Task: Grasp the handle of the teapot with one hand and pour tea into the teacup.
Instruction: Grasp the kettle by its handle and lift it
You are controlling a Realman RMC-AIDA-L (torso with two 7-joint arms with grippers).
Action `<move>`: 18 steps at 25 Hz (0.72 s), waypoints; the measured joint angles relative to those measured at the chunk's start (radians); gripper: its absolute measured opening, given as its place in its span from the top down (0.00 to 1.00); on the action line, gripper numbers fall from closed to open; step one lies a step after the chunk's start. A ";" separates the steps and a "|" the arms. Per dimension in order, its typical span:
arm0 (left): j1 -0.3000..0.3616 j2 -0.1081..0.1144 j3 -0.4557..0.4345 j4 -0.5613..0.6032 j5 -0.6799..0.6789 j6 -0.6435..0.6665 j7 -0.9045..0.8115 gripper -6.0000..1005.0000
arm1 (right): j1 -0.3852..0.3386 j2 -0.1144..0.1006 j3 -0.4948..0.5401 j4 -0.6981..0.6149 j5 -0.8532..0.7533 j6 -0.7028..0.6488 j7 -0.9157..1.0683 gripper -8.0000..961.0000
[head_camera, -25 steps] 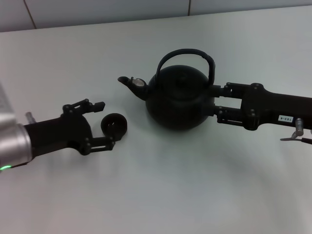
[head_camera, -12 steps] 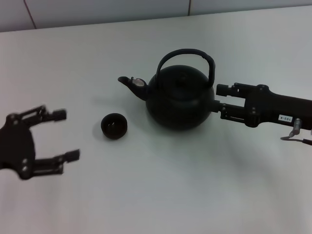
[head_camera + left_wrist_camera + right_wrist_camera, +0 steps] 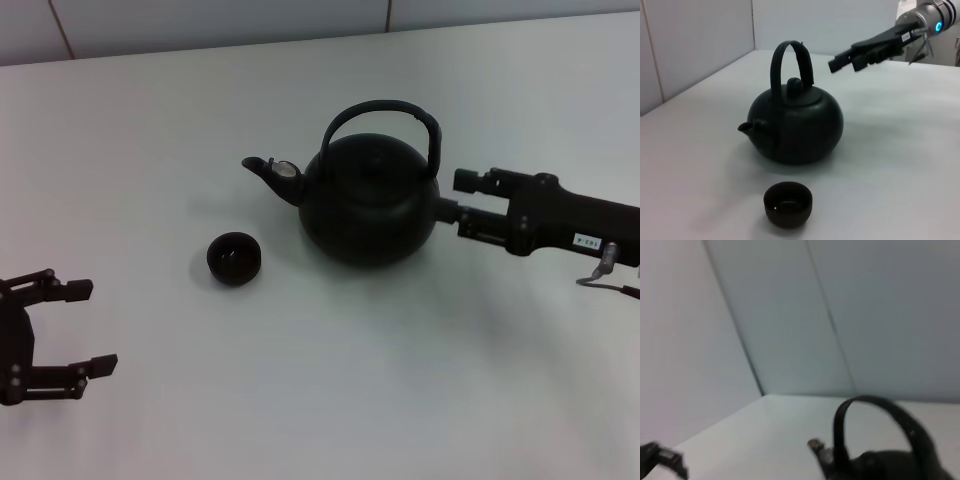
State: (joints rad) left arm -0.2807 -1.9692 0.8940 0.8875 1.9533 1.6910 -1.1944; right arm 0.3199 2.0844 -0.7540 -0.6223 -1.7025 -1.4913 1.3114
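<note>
The matte-black teapot (image 3: 368, 205) stands upright on the white table, its silvery-tipped spout (image 3: 272, 170) pointing to the robot's left. Its arched handle (image 3: 385, 108) is free of both grippers. The small black teacup (image 3: 234, 258) sits just left of and below the spout. My right gripper (image 3: 460, 203) is open at the teapot's right side, close to its body, holding nothing. My left gripper (image 3: 95, 328) is open and empty at the lower left, well away from the teacup. The left wrist view shows the teapot (image 3: 795, 125), the teacup (image 3: 787, 203) and the right gripper (image 3: 840, 62). No tea shows.
The white table (image 3: 330, 390) ends at a grey tiled wall (image 3: 220, 20) behind. The right wrist view shows the handle (image 3: 875, 412) and spout (image 3: 817, 445) against wall panels, with the left gripper (image 3: 665, 460) far off.
My left gripper has drawn back from the teacup to the lower left, open and empty. My right gripper has pulled slightly back from the teapot's side. Teapot and teacup have not moved.
</note>
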 joint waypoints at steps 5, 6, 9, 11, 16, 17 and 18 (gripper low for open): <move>0.007 -0.009 -0.009 0.016 0.010 0.000 0.007 0.13 | 0.010 -0.001 0.033 0.049 0.050 0.040 -0.044 0.35; 0.007 -0.009 -0.009 0.016 0.010 0.000 0.007 0.13 | 0.008 -0.001 0.036 0.057 0.066 0.054 -0.052 0.35; 0.009 -0.012 -0.009 0.018 0.013 -0.003 0.006 0.13 | 0.008 -0.001 0.039 0.120 0.140 0.097 -0.130 0.35; 0.010 -0.012 -0.009 0.018 0.013 -0.002 0.007 0.13 | 0.012 -0.001 0.039 0.131 0.146 0.107 -0.144 0.35; 0.010 -0.016 -0.010 0.020 0.014 0.003 0.008 0.13 | 0.051 -0.001 0.031 0.184 0.152 0.148 -0.186 0.35; 0.010 -0.018 -0.010 0.022 0.015 0.003 0.008 0.13 | 0.059 -0.001 0.031 0.195 0.153 0.151 -0.193 0.35; 0.010 -0.018 -0.010 0.022 0.015 0.003 0.008 0.13 | 0.069 -0.001 0.031 0.207 0.153 0.155 -0.200 0.35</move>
State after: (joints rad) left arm -0.2710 -1.9871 0.8837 0.9096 1.9680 1.6939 -1.1860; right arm 0.3886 2.0838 -0.7226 -0.4149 -1.5493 -1.3362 1.1119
